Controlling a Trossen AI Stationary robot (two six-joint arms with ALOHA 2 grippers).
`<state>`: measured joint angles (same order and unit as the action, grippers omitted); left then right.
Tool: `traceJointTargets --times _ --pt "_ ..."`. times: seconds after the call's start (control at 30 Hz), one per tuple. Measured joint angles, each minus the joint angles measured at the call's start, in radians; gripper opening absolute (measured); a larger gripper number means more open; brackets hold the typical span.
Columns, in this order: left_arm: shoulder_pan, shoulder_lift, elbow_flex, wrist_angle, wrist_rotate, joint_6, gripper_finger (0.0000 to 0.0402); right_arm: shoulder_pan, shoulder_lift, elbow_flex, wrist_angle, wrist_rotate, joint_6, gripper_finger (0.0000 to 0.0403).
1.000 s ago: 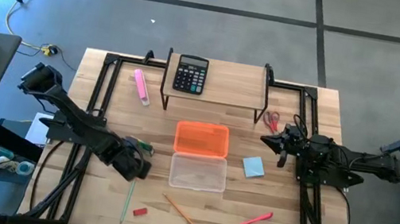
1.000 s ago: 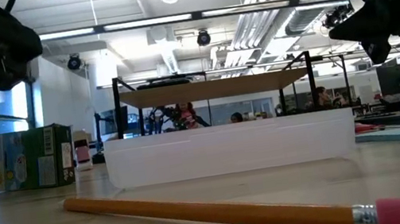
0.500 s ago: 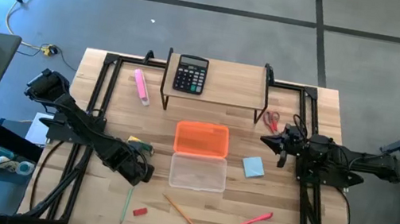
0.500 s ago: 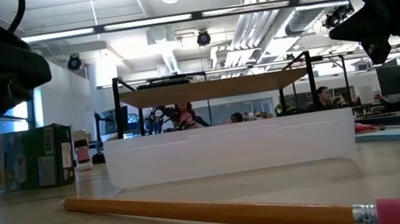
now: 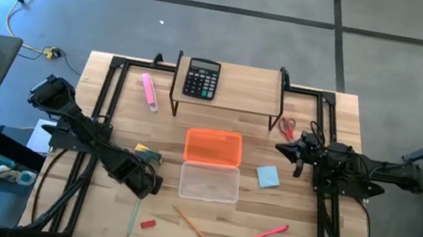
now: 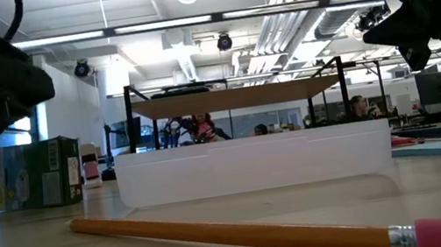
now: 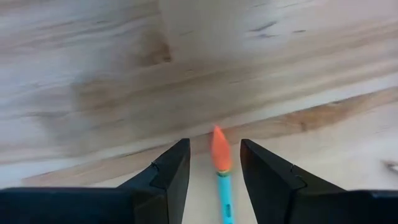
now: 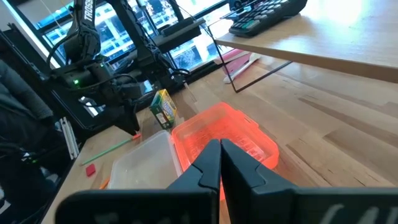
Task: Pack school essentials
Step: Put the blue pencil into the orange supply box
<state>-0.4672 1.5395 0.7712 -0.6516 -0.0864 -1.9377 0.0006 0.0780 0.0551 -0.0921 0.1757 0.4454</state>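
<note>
Hidden under the left gripper (image 5: 141, 186): the upper end of the green pencil (image 5: 133, 217), only its lower length showing toward the table's front edge, well left of the clear box (image 5: 209, 182). Seen in the left wrist view only as an orange tip on a teal shaft (image 7: 220, 168), lying between the two dark fingers (image 7: 163, 180), which stand apart on either side without touching it. Blocked in the low view by a dark mass at the left edge, so contact with the table cannot be told.

Left arm reaching diagonally from the table's left side, gripper pointed down, just left of the clear box. Right gripper (image 5: 281, 149) raised above the table, right of the orange lid (image 5: 213, 147) and above the light-blue notepad (image 5: 268, 177); fingers pressed together, holding nothing (image 8: 219, 163).

In front of the clear box: orange pencil (image 5: 192, 225), small red eraser (image 5: 148, 224), red pen (image 5: 271, 232). Red-handled scissors (image 5: 286, 128) beyond the right gripper, partly covered by it. Left of the clear box, a yellow-green carton (image 5: 147, 154), half tucked behind the left arm.
</note>
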Motion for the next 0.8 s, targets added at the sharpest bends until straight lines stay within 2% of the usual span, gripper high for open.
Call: traceJointTargets --times 0.33,0.53,0.8 --pt "-0.017 0.079 0.006 0.048 0.036 -0.014 0.0131 0.000 0.000 0.000 0.000 0.002 0.000 0.0000" --pt "-0.025 0.083 0.005 0.046 0.034 -0.013 0.0130 0.000 0.000 0.000 0.000 0.002 0.000 0.0000" --pt "-0.026 0.085 0.004 0.043 0.033 0.019 0.0084 0.000 0.000 0.000 0.000 0.002 0.000 0.0000"
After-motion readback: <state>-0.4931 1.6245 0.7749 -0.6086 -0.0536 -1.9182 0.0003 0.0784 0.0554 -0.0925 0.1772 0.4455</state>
